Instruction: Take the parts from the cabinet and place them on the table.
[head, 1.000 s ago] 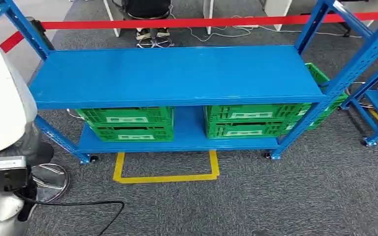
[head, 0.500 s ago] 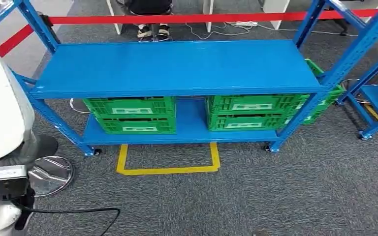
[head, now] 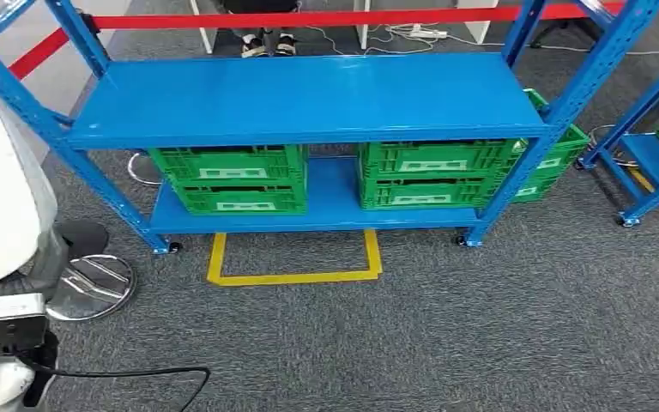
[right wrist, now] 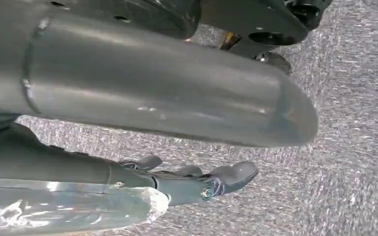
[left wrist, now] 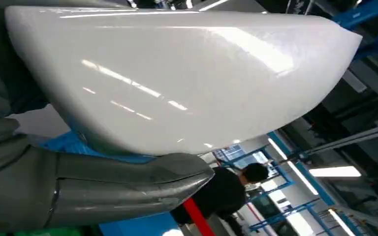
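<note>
Left robot hand [left wrist: 93, 189] holds a white part [left wrist: 177, 78].

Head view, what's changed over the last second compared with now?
The whole picture has shifted, so the camera moved, not the things: the blue rack now sits higher in the picture and more of the grey carpet shows below it. The green crates sit as before on the lower shelf, the yellow floor marking is as it was, and the left hand holds the white part throughout.
</note>
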